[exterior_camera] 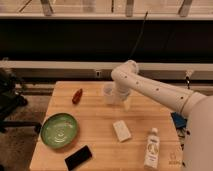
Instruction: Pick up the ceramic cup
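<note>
In the camera view we see a butcher-block table [100, 142] of pale wood, its planks running left to right. The white arm [155, 90], smooth and tubular with a rounded joint, reaches in from the right and bends down over the far middle of the table. The gripper [123, 100] hangs below that joint, low over the wood; we cannot tell whether it is open, closed or holding anything. The ceramic cup [109, 93] stands upright on the far middle of the table, a small plain white cup with a wide rim, just beside the gripper on its left as we look; we cannot tell if the two touch. To the left of the cup lies a small red oblong thing [77, 95], tilted on the wood. Nearer to us on the left sits a round green bowl [59, 130] with a glossy, ringed inside, and a flat black slab [78, 157] lies at the front edge beside it. A white rectangular block [121, 130] rests near the middle, and a white bottle [152, 148] with a printed label lies towards the front right
</note>
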Motion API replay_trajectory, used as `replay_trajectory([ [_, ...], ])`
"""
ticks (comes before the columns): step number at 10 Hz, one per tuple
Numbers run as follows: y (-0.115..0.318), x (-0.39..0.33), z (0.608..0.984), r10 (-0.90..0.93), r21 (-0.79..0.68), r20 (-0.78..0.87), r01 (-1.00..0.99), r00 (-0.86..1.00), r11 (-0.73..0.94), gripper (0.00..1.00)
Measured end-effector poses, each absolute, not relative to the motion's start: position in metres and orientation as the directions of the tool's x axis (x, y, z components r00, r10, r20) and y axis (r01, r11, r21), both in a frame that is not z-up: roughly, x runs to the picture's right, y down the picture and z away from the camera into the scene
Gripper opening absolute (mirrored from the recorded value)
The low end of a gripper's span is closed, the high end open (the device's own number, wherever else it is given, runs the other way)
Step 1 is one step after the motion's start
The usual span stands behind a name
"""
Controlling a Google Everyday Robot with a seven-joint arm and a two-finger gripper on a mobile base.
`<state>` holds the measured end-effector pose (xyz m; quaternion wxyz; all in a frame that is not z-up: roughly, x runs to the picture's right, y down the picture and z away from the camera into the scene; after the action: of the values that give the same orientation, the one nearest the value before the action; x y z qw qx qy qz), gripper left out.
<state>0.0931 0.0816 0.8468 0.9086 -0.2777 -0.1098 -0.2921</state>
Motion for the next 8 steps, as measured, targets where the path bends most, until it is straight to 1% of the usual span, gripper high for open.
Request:
replay_trajectory([
  [2,0.081,0.094,0.847,-0.472,-0.442,0.363,0.594,0.804,0.672,0.80],
  [6,0.059,0.072,0.867,-0.490,-0.435,0.396,0.629,0.777,0.645,0.80],
  [8,0.056,0.068,0.868,-0.492,-0.437,0.402,0.634,0.772,0.638,0.80],
])
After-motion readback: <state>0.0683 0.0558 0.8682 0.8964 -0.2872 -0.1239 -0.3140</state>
